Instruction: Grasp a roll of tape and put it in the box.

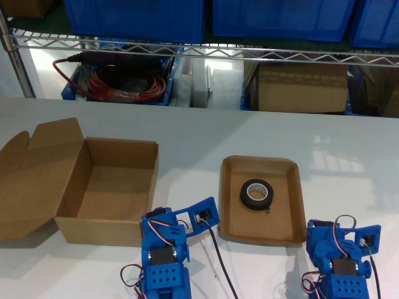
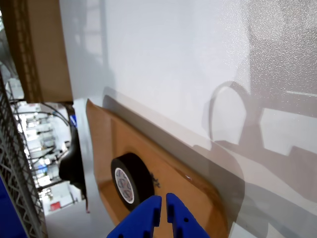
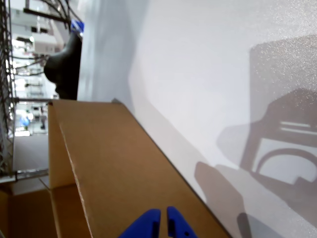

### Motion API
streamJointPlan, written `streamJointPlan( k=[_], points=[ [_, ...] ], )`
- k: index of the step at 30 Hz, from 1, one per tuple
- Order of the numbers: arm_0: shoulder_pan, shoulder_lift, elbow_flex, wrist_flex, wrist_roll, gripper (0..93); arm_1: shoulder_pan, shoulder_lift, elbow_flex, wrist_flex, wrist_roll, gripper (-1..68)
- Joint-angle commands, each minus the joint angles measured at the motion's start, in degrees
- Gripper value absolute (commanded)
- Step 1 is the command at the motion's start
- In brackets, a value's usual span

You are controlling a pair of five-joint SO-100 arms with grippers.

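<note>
The roll of tape (image 1: pixel 257 194), black with a pale core, lies flat in a shallow brown tray (image 1: pixel 235 218) right of centre in the exterior view. The box (image 1: pixel 106 230) stands open at that view's left, its lid flap (image 1: pixel 37 174) folded out. In the first wrist view my first gripper (image 2: pixel 163 210) is shut and empty, just short of the roll of tape (image 2: pixel 131 181) in the tray (image 2: pixel 99 139). My second gripper (image 3: pixel 161 220) is shut and empty against the box's outer wall (image 3: pixel 124 173). The first arm (image 1: pixel 343 258) is folded at the exterior view's lower right, the second arm (image 1: pixel 165 252) beside the box.
A wire shelf (image 1: pixel 199 50) runs along the back with blue bins (image 1: pixel 137 15) on top. Beneath it sit a bin of red cable (image 1: pixel 118 81) and a closed cardboard carton (image 1: pixel 302 87). White tabletop (image 1: pixel 199 134) lies between the box and the tray.
</note>
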Motion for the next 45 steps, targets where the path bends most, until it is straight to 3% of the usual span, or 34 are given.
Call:
streamJointPlan(
  k=[1,23,25,30,39,45],
  points=[
    [0.6,1.1,1.4,0.1,0.3,0.0,-0.2,0.4,0.8,-0.3,0.2,0.3],
    [1.9,1.1,1.4,0.1,1.6,0.3,-0.2,0.4,0.8,-0.3,0.2,0.3],
    [2.8,1.1,0.8,-0.5,2.1,7.4,-0.2,0.4,0.8,-0.3,0.2,0.3],
    [9.4,-10.6,-11.4,-1.1,8.3,26.8,-0.2,0.4,0.8,-0.3,0.2,0.3],
    [23.7,-51.8,-43.2,4.0,17.3,31.3,-0.2,0.4,0.8,-0.3,0.2,0.3],
    [29.0,-72.6,-61.0,8.9,20.5,31.4,-0.2,0.4,0.8,-0.3,0.2,0.3]
  ],
)
